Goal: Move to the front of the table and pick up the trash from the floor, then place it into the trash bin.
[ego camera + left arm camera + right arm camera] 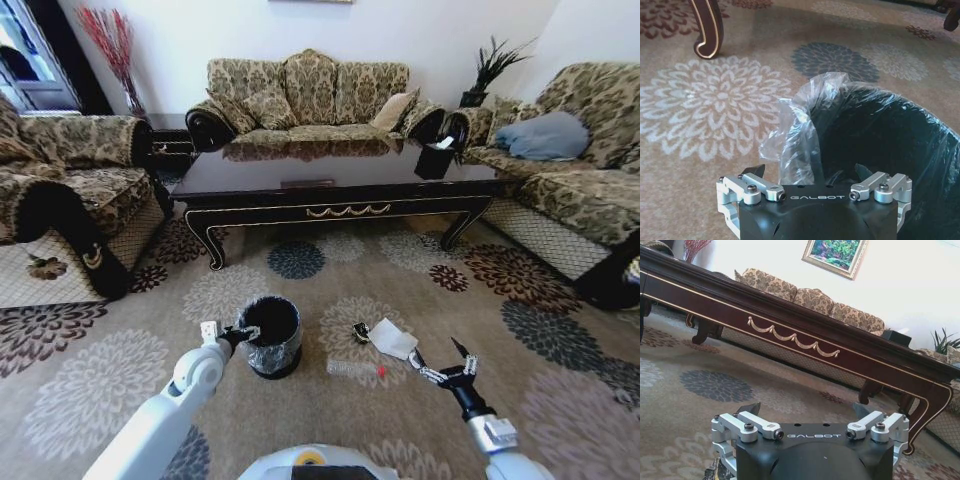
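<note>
Both grippers hang low with jaws spread, the left gripper (244,334) holding nothing at the bin (272,336) rim, the right gripper (441,362) just beside the white wad (393,339), which should sit squarely between the jaws before closing.

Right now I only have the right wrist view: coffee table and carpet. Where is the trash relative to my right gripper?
Observer: In the head view the right gripper, open, is just right of the crumpled white wad.
Operator: And the bottle?
Observer: The clear bottle lies on the carpet, nearer the robot than the wad, red cap pointing toward the right gripper.
Operator: Where's the bin?
Observer: The black trash bin stands left of the litter, with the left gripper open at its rim.
</note>
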You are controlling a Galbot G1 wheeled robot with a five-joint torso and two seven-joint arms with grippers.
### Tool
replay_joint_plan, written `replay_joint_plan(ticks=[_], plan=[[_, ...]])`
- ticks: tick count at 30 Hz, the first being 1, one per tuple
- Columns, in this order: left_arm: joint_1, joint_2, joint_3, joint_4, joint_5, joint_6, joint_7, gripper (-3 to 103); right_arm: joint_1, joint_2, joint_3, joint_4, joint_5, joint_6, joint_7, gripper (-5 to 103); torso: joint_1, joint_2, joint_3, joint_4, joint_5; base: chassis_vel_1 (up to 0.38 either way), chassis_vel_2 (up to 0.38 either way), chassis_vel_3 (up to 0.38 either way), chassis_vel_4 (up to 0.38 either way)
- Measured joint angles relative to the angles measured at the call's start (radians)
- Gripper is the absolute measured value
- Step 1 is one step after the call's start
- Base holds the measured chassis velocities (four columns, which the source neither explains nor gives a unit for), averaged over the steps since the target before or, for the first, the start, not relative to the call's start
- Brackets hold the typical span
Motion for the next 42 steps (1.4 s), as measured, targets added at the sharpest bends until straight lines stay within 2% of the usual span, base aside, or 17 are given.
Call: replay_joint_plan(ticks=[2, 4, 7, 11, 13, 14, 16, 18, 22, 24, 25, 27, 29, 40, 42], plan=[[-0.015, -0.003, 0.009, 0.010, -0.011, 0.003, -0.008, 103, 0.000, 0.004, -0.003, -0.002, -0.003, 0.001, 0.000, 100, 0.000, 0.000, 0.000, -0.0001, 0.0000, 0.000, 0.000, 0.000, 0.000], [-0.051, 0.003, 0.035, 0.029, -0.038, 0.014, -0.027, 94, 0.003, 0.002, -0.008, -0.012, -0.010, 0.004, -0.001, 100, 0.000, 0.000, 0.000, -0.0005, 0.0000, 0.000, 0.000, 0.000, 0.000], [-0.068, 0.013, 0.050, 0.040, -0.066, 0.030, -0.055, 89, 0.007, -0.009, -0.010, -0.020, -0.013, 0.006, -0.002, 100, 0.000, 0.000, 0.000, -0.0004, 0.0001, 0.000, 0.000, 0.000, 0.000], [-0.074, 0.038, 0.040, 0.055, -0.119, 0.065, -0.075, 66, 0.014, -0.021, -0.009, -0.023, -0.002, 0.003, 0.001, 100, 0.000, 0.000, 0.000, -0.0001, 0.0000, 0.000, 0.000, 0.000, 0.000], [-0.073, 0.042, 0.038, 0.056, -0.123, 0.066, -0.076, 66, 0.014, -0.022, -0.009, -0.024, 0.000, 0.002, 0.002, 100, 0.000, 0.000, 0.000, -0.0001, 0.0000, 0.000, 0.000, 0.000, 0.000], [-0.073, 0.051, 0.036, 0.061, -0.127, 0.067, -0.075, 61, 0.016, -0.023, -0.008, -0.029, 0.006, 0.000, 0.006, 100, 0.000, 0.000, 0.000, -0.0002, -0.0002, 0.000, 0.000, 0.000, 0.000], [-0.079, 0.064, 0.033, 0.071, -0.128, 0.071, -0.075, 50, 0.021, -0.016, -0.006, -0.043, 0.028, -0.006, 0.016, 100, 0.000, 0.000, 0.000, -0.0001, 0.0002, 0.000, 0.000, 0.000, 0.000], [-0.081, 0.065, 0.033, 0.071, -0.128, 0.073, -0.075, 50, 0.022, -0.013, -0.006, -0.045, 0.035, -0.009, 0.018, 100, 0.000, 0.000, 0.000, -0.0002, 0.0002, 0.000, 0.000, 0.000, 0.000], [-0.083, 0.058, 0.027, 0.066, -0.128, 0.082, -0.066, 28, 0.036, -0.002, -0.005, -0.063, 0.047, -0.023, 0.052, 100, 0.000, 0.000, 0.000, -0.0002, -0.0002, 0.000, 0.000, 0.000, 0.000], [-0.083, 0.057, 0.025, 0.063, -0.127, 0.083, -0.067, 28, 0.037, -0.004, -0.004, -0.066, 0.047, -0.023, 0.055, 100, 0.000, 0.000, 0.000, -0.0003, -0.0002, 0.000, 0.000, 0.000, 0.000], [-0.076, 0.059, 0.021, 0.052, -0.124, 0.084, -0.076, 18, 0.038, -0.010, 0.001, -0.076, 0.051, -0.023, 0.059, 100, 0.000, 0.000, 0.000, -0.0003, -0.0002, 0.000, 0.000, 0.000, 0.000], [-0.069, 0.066, 0.019, 0.046, -0.120, 0.087, -0.079, 18, 0.037, -0.013, 0.005, -0.082, 0.054, -0.022, 0.059, 100, 0.000, 0.000, 0.000, -0.0002, -0.0001, 0.000, 0.000, 0.000, 0.000], [-0.056, 0.089, 0.008, 0.038, -0.091, 0.094, -0.054, 3, 0.038, -0.018, 0.011, -0.102, 0.057, -0.012, 0.060, 100, 0.000, 0.000, 0.000, 0.0000, -0.0001, 0.000, 0.000, 0.000, 0.000], [-0.048, 0.123, -0.032, 0.017, -0.103, 0.110, -0.054, 2, 0.040, -0.045, 0.017, -0.154, 0.067, 0.018, 0.058, 100, 0.000, 0.000, 0.000, -0.0004, -0.0003, 0.000, 0.000, 0.000, 0.000], [-0.042, 0.153, -0.054, -0.014, -0.123, 0.117, -0.059, 2, 0.055, -0.058, 0.012, -0.184, 0.064, 0.018, 0.047, 100, 0.000, 0.000, 0.000, -0.0003, -0.0003, 0.000, 0.000, 0.000, 0.000]])
